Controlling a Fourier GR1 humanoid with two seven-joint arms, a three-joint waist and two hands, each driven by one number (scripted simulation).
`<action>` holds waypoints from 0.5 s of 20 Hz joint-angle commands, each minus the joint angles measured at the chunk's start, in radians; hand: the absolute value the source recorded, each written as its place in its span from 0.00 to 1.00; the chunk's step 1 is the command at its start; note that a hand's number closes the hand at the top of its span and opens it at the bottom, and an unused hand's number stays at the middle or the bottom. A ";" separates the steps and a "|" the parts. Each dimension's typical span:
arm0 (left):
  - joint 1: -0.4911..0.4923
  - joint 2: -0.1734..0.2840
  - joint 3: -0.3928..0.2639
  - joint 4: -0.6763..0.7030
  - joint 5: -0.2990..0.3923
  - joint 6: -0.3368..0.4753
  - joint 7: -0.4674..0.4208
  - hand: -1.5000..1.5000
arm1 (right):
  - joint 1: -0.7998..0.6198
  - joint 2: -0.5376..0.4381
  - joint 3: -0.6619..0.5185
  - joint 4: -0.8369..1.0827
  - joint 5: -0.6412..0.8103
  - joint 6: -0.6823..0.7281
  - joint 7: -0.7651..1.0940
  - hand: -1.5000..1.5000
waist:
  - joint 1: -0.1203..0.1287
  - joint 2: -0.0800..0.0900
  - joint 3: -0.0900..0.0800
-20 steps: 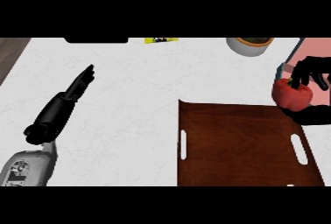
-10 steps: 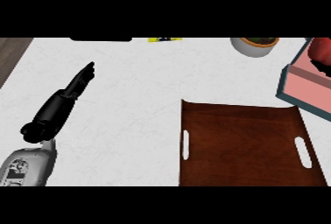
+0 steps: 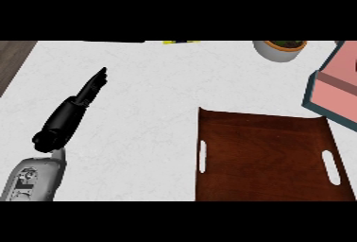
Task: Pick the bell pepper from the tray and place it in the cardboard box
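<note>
A dark brown wooden tray [image 3: 265,160] with two white handle slots lies at the lower right of the white counter, with nothing on it. At the right edge stands a pink box [image 3: 336,90] with a teal rim, cut off by the frame; its inside is mostly out of sight. No bell pepper shows anywhere. My left hand [image 3: 73,108] lies at the left, fingers straight and pointing up and to the right, holding nothing. My right hand is outside the picture.
A white bowl [image 3: 279,49] with dark contents stands at the top right, just left of the box. A yellow item [image 3: 181,42] and a dark strip [image 3: 115,41] lie along the counter's far edge. Dark wood flooring [image 3: 12,56] shows at the upper left.
One second ago my right hand held the red pepper at the box's left edge. Both have since gone out of view. The left hand has barely moved.
</note>
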 commanded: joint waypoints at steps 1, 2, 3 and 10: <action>-0.017 -0.012 -0.013 -0.053 0.013 -0.011 0.081 0.50 | -0.042 -0.097 0.035 0.197 0.049 0.035 -0.108 1.00 | 0.014 0.000 0.002; -0.015 0.005 -0.008 0.005 0.004 -0.024 -0.002 0.50 | -0.044 -0.062 0.067 0.229 0.081 -0.006 -0.111 1.00 | 0.019 0.007 0.002; -0.009 -0.011 -0.005 -0.004 0.013 -0.014 0.006 0.50 | -0.044 -0.100 0.095 0.243 0.111 0.018 -0.127 1.00 | 0.018 0.006 0.002; 0.020 0.007 0.005 -0.017 0.001 -0.015 -0.016 0.50 | -0.066 -0.130 0.143 0.417 0.154 0.041 -0.334 0.00 | 0.017 0.004 0.003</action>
